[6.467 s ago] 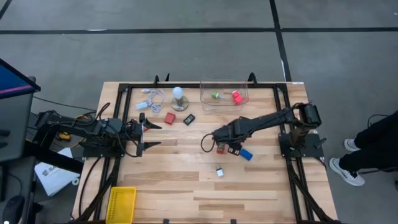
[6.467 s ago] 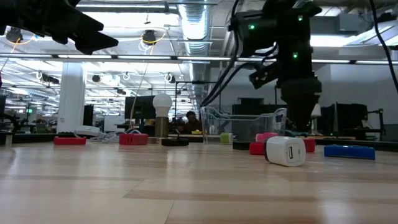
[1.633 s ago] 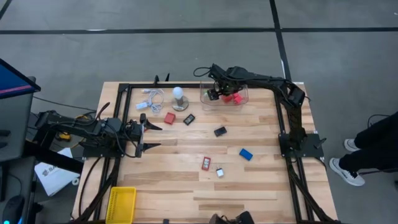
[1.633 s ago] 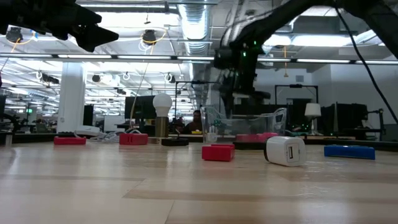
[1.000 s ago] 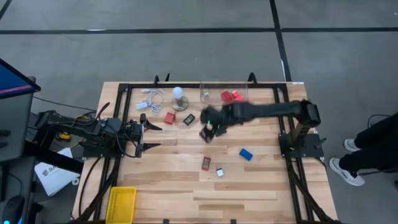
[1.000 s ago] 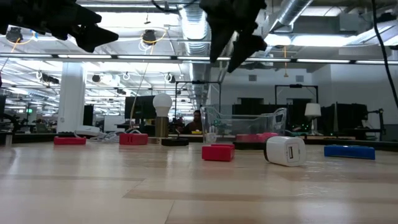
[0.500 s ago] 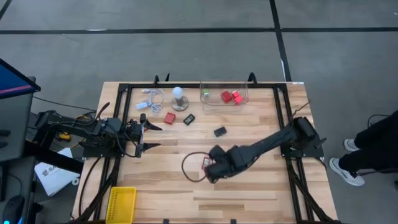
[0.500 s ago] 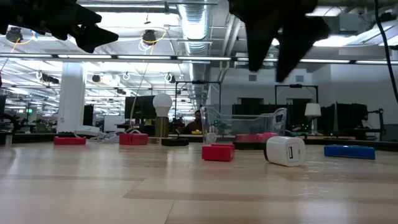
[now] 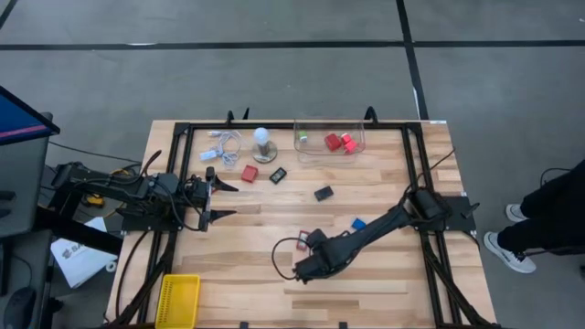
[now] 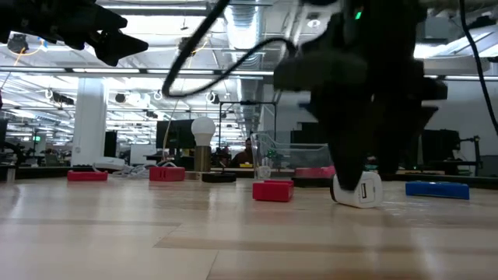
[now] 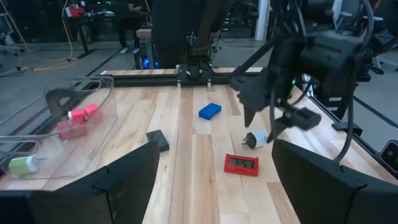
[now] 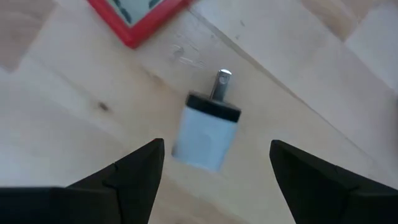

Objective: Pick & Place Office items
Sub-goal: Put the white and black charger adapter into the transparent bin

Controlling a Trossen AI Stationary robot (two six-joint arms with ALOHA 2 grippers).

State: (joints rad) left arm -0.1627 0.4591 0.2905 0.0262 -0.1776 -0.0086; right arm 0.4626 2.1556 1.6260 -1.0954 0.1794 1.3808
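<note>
A small white plug block [image 12: 207, 129] with a metal prong lies flat on the wooden table near its middle front, next to a flat red block [image 12: 140, 15]. My right gripper [image 12: 214, 149] hangs open just above it, pointing down, one finger on either side and both clear of it; in the high view the arm [image 9: 356, 239] covers the block. More blocks lie flat on the table: blue [image 9: 358, 223], black [image 9: 323, 193], red [image 9: 249, 173]. My left gripper [image 9: 222, 197] waits open at the left edge.
A clear bin [image 9: 329, 137] at the far edge holds red and green items. A white bulb on a round base [image 9: 263, 144] and a white coiled cable [image 9: 224, 142] sit at the far left. A yellow bin [image 9: 178, 300] stands at the near left corner.
My right gripper has swung from the table's middle toward the near edge and come down over the white plug block, rolling its wrist as it went. Its fingers have stayed open. A red block has gone into the clear bin.
</note>
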